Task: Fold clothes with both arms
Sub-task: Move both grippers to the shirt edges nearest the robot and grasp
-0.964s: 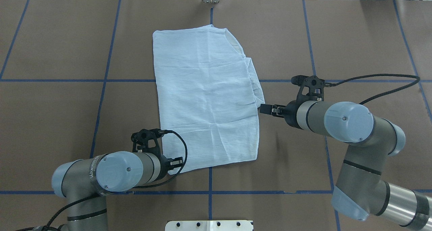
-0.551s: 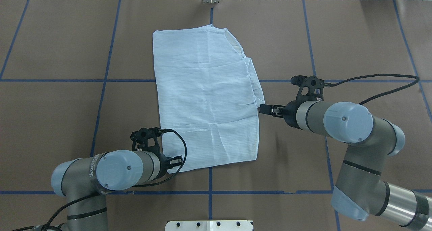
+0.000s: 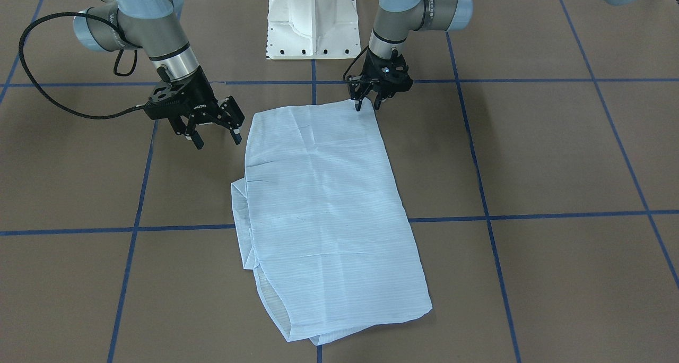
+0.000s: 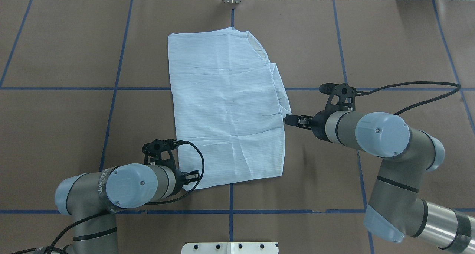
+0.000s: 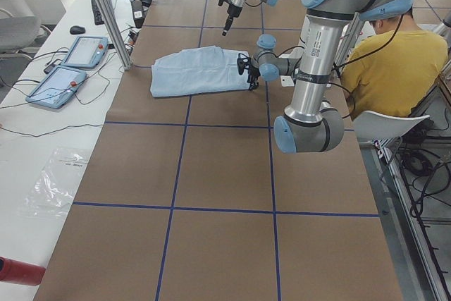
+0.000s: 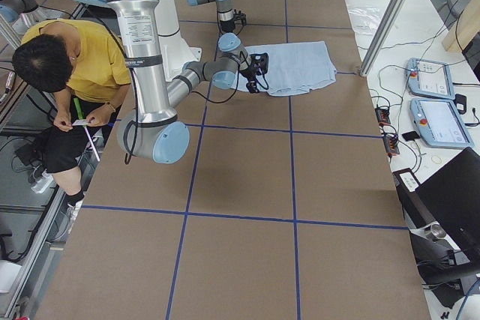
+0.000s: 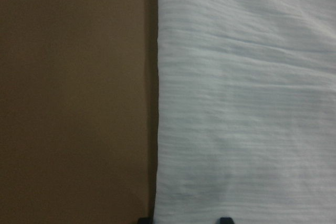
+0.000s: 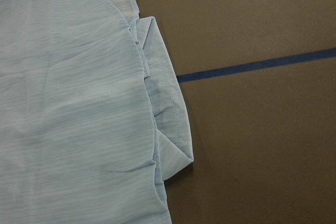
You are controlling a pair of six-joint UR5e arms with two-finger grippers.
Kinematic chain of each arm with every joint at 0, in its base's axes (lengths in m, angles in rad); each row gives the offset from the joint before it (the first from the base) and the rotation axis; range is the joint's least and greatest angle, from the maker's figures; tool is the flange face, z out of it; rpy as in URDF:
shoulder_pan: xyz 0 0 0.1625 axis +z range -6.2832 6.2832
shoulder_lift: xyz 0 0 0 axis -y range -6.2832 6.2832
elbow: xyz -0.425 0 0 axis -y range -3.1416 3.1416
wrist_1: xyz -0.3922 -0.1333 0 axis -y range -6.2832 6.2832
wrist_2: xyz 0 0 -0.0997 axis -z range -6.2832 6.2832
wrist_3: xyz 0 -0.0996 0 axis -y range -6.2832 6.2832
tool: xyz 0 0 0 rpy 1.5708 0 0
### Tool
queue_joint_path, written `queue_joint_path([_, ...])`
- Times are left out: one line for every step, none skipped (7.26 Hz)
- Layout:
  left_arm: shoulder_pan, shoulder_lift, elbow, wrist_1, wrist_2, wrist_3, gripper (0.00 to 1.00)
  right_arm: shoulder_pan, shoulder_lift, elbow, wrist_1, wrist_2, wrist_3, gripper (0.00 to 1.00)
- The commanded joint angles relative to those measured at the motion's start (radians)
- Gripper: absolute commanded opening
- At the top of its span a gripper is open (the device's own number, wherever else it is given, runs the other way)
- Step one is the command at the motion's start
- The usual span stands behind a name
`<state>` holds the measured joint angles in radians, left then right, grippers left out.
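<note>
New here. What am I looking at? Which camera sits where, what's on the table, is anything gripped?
It is one robot with two arms, a left arm and a right arm, on a white base at a brown table marked with blue tape lines. Each arm ends in a black two-finger tool.

One camera looks down from behind the robot. One faces it from across the table, so sides look mirrored there. Two look along the table from its ends, and each wrist carries a close-up camera.

On the table lies a pale blue shirt, flat and folded into a rough rectangle. The left tool is open, its fingertips either side of the shirt's edge at a near corner. The right tool is open beside the shirt. Nothing is gripped. A person in a yellow top sits near the base.
</note>
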<state>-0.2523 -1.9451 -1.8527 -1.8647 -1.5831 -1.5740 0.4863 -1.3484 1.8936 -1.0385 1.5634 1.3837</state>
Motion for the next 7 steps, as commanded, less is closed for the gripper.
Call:
queue_joint_path([0.005, -0.002, 0.004, 0.001, 0.0, 0.006, 0.58, 0.0, 0.0, -0.002, 0.0, 0.001, 0.0, 1.0])
queue_joint_path([0.007, -0.003, 0.006, 0.001, 0.0, 0.011, 0.57, 0.0, 0.0, -0.002, 0.0, 0.0, 0.0, 1.0])
queue_joint_path([0.007, -0.003, 0.007, -0.001, 0.0, 0.011, 0.47, 0.0, 0.0, -0.004, 0.0, 0.0, 0.0, 1.0])
queue_joint_path([0.007, -0.005, 0.004, -0.001, 0.0, 0.011, 0.19, 0.0, 0.0, -0.002, 0.0, 0.001, 0.0, 1.0])
queue_joint_path([0.005, -0.005, -0.002, -0.001, 0.0, 0.011, 0.0, 0.0, 0.002, -0.002, 0.0, 0.001, 0.0, 1.0])
queue_joint_path([0.005, -0.006, -0.006, -0.001, 0.0, 0.011, 0.0, 0.0, 0.005, -0.002, 0.0, 0.001, 0.002, 1.0])
queue_joint_path([0.002, -0.008, -0.014, -0.001, 0.0, 0.011, 0.0, -0.002, 0.012, -0.001, -0.002, 0.001, 0.032, 0.99])
